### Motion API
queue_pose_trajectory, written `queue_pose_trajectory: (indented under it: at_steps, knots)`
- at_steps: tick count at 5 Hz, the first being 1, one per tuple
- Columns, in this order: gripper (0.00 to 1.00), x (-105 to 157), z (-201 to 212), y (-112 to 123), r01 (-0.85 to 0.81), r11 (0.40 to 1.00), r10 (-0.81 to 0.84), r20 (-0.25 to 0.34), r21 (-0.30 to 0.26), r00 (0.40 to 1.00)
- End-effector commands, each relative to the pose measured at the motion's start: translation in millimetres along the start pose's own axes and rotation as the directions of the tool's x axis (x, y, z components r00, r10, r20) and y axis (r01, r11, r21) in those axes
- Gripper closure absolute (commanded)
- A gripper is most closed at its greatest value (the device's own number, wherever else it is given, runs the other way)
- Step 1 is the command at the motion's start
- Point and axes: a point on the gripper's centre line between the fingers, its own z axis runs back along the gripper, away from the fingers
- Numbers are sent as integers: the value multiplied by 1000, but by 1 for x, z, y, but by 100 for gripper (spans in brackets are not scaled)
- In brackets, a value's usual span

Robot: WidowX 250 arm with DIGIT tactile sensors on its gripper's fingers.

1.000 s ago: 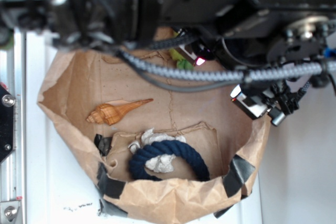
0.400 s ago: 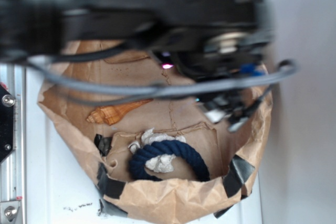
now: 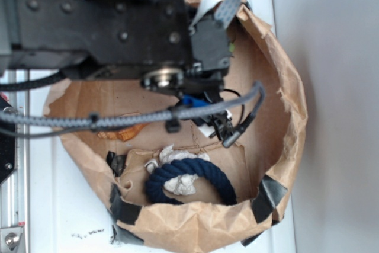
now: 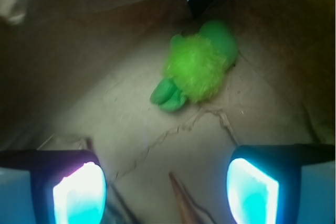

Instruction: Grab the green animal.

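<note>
The green animal (image 4: pixel 202 64) lies on the brown paper floor in the wrist view, upper middle right. It has a fuzzy lime body with a smooth darker green head and feet, and it rests close to the bag's far wall. My gripper (image 4: pixel 165 195) is open and empty. Its two glowing fingertips (image 4: pixel 79 195) stand wide apart at the bottom edge, well short of the toy. In the exterior view the black arm (image 3: pixel 118 22) covers the back of the bag and hides most of the toy, but part of the gripper shows below it.
A crumpled brown paper bag (image 3: pixel 290 105) forms a bowl around everything. A dark blue rope ring (image 3: pixel 189 179) with white paper scraps lies at the front. The orange-brown seashell (image 3: pixel 121 133) is partly hidden behind a grey cable; its tip (image 4: pixel 181 203) shows between my fingers.
The arm has swung from the upper right across to the upper left of the exterior view. It now covers the spot where a bit of green showed a second ago.
</note>
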Motion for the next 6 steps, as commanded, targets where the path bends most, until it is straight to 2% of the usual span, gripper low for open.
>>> queue_pose_trajectory:
  at_steps: [1,2,3,4,5,6]
  knots:
    - [0,26,-13,9,-63,998,64,58,-25,996]
    - [0,34,-20,11,-120,993,119,90,0,989]
    - [0,40,-23,17,-135,991,135,126,-8,983]
    - [0,38,-17,31,-119,993,121,107,-24,987]
    - [0,31,-12,42,-116,993,117,49,-13,992]
    - [0,35,-23,49,-137,990,136,43,16,990]
